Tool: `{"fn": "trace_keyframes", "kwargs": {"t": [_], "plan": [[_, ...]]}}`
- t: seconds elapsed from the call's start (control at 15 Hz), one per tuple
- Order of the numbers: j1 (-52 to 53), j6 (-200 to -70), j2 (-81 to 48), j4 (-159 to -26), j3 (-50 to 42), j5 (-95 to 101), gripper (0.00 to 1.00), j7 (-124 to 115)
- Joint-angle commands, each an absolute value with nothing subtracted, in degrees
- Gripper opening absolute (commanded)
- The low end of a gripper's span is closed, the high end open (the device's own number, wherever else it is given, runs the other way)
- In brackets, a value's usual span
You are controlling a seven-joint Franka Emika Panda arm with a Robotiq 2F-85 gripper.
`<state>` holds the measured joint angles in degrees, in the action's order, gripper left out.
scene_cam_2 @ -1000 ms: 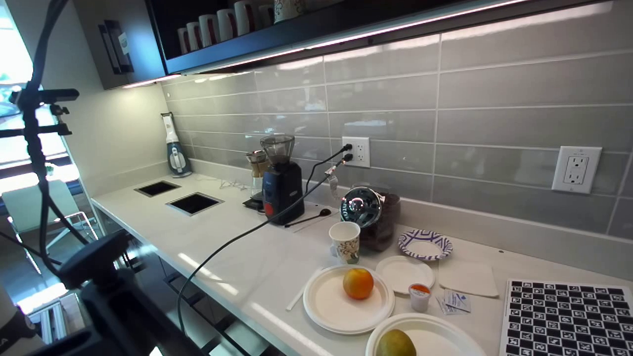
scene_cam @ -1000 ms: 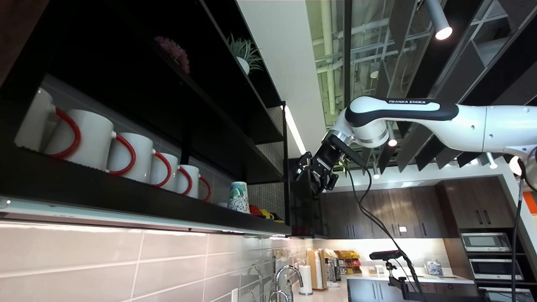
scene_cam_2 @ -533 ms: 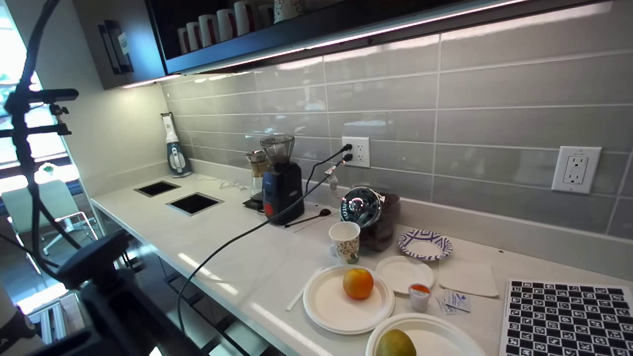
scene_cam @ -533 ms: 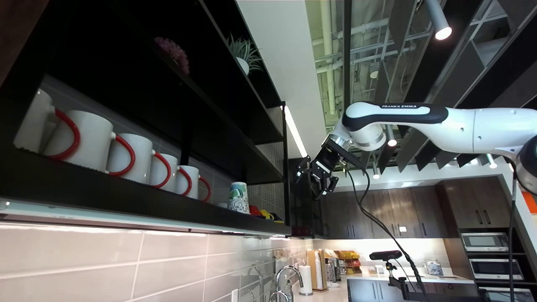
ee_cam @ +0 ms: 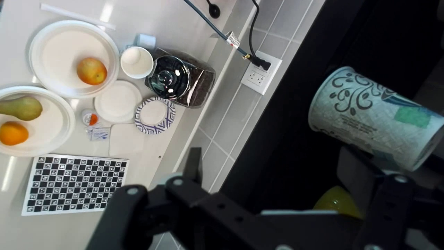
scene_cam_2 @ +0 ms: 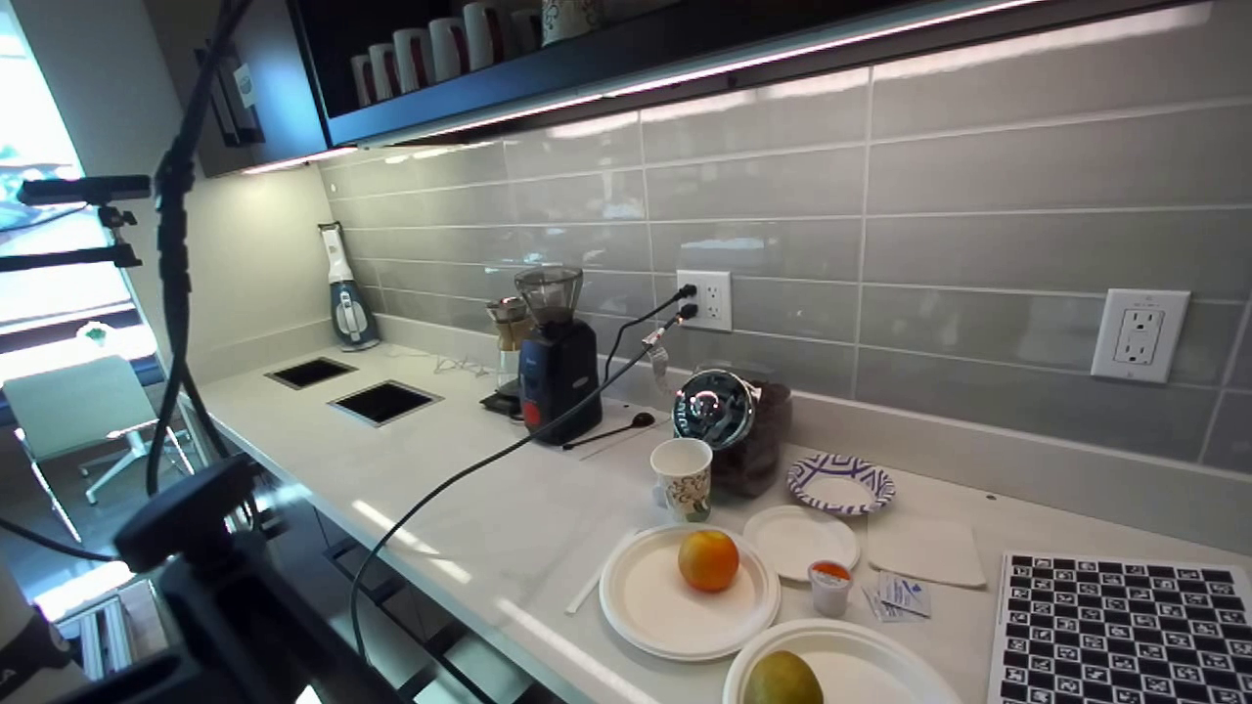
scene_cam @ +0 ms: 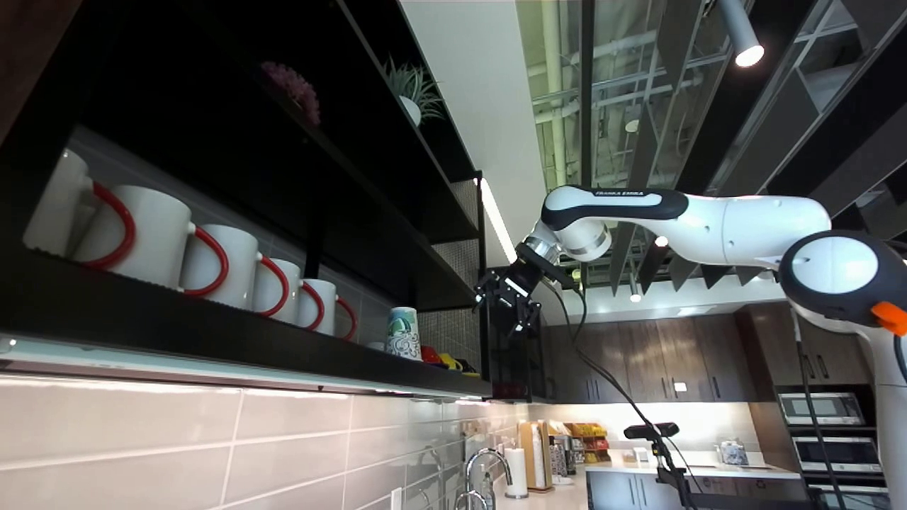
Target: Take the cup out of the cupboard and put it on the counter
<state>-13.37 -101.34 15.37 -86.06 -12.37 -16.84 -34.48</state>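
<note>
Clearly, everything turned on how the cup sat against the jaws. It stood mouth down in the cupboard; I took this patterned one to be the cup meant, though a pale shape just beside it was too small to read. In the wrist view the jaws were spread wide, with nothing between them that I could make out. The cup lay ahead and toward the right of that view, out past the right-hand jaw rather than in the gap. Its long axis, upright in the cupboard, ran aslant there, nearer to the line from jaw to jaw than square across it. To my mind the jaws needed to shift over and roll before they could take the cup by its sides without toppling it.

Against half a second earlier, the arm had swung in toward the cupboard, so that in an exterior view the jaws now overlapped the end post; whether they touched it, I couldn't tell. The hanging cable had shifted rightward in an exterior view. Meanwhile the cup and the mugs had not moved, and the things on the tabletop looked undisturbed.
</note>
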Motion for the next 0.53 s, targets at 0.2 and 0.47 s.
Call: {"fn": "trace_keyframes", "kwargs": {"t": [0.2,0.47], "plan": [[-11.5,-100.0,4.5,-72.2,-12.9,-17.2,1.0,-22.2],[-10.9,-101.7,3.3,-71.2,-12.1,-16.9,1.0,-11.2]]}}
